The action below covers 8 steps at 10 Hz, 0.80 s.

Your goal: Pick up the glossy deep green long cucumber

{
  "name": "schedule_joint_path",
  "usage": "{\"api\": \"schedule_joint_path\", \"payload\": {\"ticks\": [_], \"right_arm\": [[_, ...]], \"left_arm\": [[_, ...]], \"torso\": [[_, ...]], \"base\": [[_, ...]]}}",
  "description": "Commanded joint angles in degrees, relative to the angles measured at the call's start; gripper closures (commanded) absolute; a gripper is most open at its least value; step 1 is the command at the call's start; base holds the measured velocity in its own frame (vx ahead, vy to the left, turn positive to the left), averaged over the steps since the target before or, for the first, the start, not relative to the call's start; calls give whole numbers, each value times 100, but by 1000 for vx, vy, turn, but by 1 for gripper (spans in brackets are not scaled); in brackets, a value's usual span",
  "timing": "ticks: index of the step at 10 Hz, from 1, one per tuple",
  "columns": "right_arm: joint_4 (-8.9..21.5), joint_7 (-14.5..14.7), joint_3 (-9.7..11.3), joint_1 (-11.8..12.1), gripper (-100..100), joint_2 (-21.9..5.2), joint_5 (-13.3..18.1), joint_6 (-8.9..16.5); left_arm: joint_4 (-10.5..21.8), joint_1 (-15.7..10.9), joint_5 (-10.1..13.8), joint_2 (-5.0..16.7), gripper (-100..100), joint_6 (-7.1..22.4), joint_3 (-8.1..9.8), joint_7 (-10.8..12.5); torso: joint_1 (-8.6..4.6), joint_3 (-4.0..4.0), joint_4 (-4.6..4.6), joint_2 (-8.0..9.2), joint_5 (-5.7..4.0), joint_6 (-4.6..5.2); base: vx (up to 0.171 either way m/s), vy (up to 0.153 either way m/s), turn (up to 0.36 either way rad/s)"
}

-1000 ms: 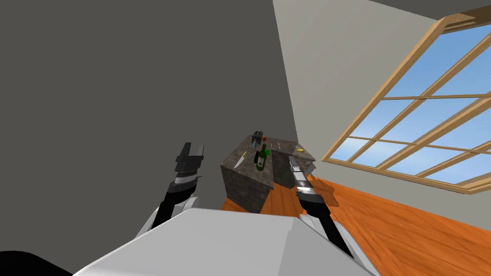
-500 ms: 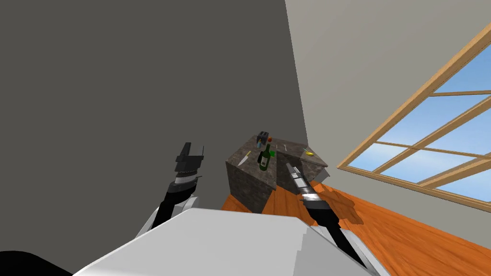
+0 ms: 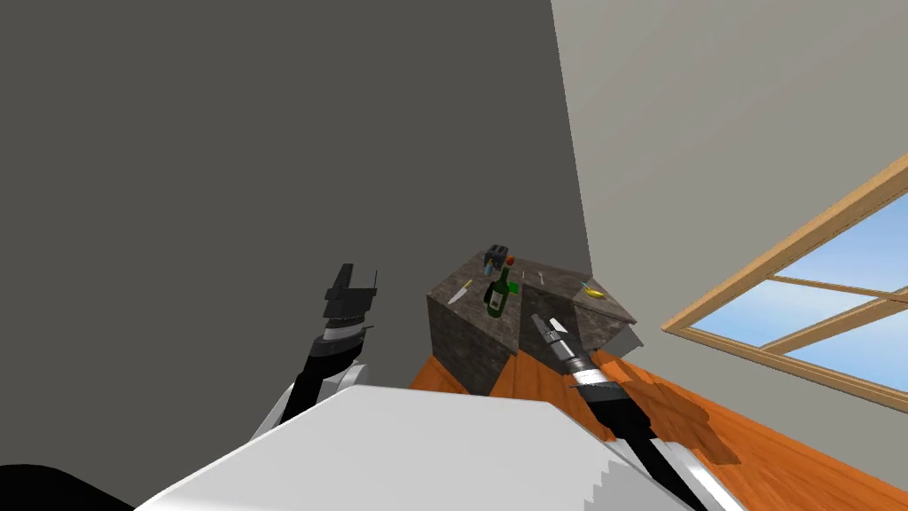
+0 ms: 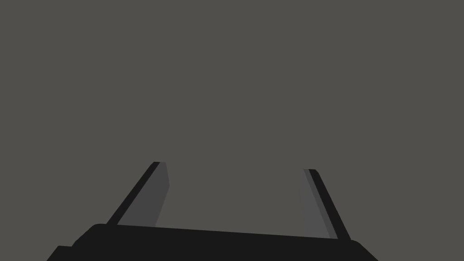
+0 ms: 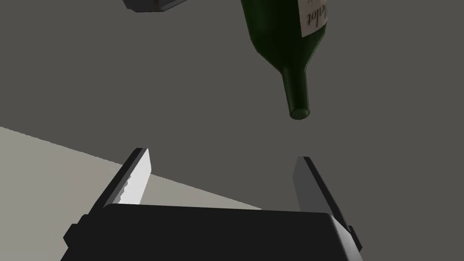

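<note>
- Two hands hang released and empty. The left hand [image 4: 233, 167] is raised before the dark grey wall [image 3: 222, 177], and the right hand [image 5: 224, 154] points at the counter [image 3: 465, 333], well apart from it.
- Closing that gap could bump an arm against the counter's near corner.
- On the counter top, a dark green bottle [image 3: 498, 295] stands between the right hand and the goal, with a knife [image 3: 459, 292] near it. A straight reach could topple the bottle.
- Just beside the bottle lies what I take for the cucumber [image 3: 515, 289], too small to confirm. Its glossy skin might slip from thin fingers.
- A toaster [image 3: 497, 257] farther back limits any overshoot.
</note>
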Motion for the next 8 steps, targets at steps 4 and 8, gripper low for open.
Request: {"api": "schedule_joint_path", "payload": {"ticks": [4, 8], "right_arm": [[468, 514, -170, 266, -100, -659, 470, -62], [844, 895, -280, 494, -100, -1206, 857, -122]], "left_arm": [[0, 0, 0, 0, 0, 0, 0, 0], [0, 1, 0, 0, 0, 0, 1, 0]], "torso": [[-8, 0, 1, 0, -2, 1], [-8, -2, 0, -5, -2, 1]], "base": [[-28, -23, 272], [-21, -25, 198]]}}
